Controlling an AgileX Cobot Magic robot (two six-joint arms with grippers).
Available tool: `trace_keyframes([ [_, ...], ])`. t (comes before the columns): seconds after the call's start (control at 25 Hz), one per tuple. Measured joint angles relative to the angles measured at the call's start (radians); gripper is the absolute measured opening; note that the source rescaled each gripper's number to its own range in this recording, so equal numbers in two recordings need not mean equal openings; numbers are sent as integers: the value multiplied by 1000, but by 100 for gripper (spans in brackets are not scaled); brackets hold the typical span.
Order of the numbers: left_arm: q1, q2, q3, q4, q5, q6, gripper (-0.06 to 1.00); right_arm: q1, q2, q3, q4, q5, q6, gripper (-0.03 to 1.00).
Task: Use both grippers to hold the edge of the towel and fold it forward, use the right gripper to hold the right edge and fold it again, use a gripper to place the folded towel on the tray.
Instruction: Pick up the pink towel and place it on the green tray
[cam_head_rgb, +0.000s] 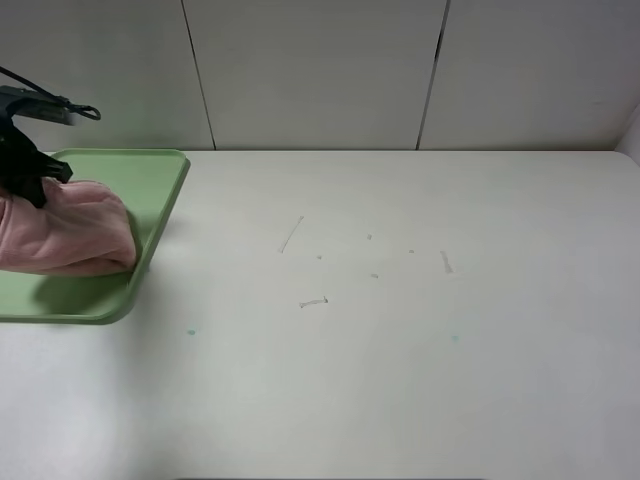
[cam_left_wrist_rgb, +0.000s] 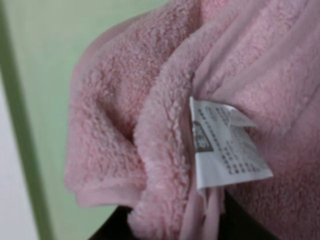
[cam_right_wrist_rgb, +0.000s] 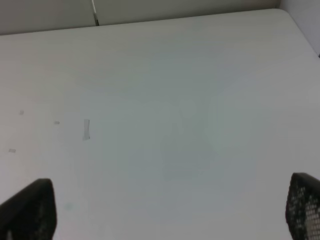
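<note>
Exterior high view: the folded, fluffy pink terry towel (cam_head_rgb: 65, 230) lies on the light green plastic tray (cam_head_rgb: 150, 190), gripped by the black left hand (cam_head_rgb: 30, 185). The right hand (cam_right_wrist_rgb: 165, 210) gapes wide over the white table (cam_head_rgb: 400, 350), well apart from the tray.

We see the left gripper (cam_head_rgb: 25, 180) clamped on the towel (cam_head_rgb: 70, 235); right gripper (cam_right_wrist_rgb: 165, 210) jaws spread wide.

The towel (cam_head_rgb: 70, 232) lies bunched on the tray (cam_head_rgb: 150, 200) — table's (cam_head_rgb: 400, 350) far-left corner.
</note>
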Motion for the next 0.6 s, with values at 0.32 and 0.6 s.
trace_keyframes([
  [0.32, 4, 22, 0, 8, -11, 0, 19, 0, 0, 0, 0, 0, 0, 100],
  [0.6, 18, 27, 0, 9, -18, -12, 68, 0, 0, 0, 0, 0, 0, 100],
])
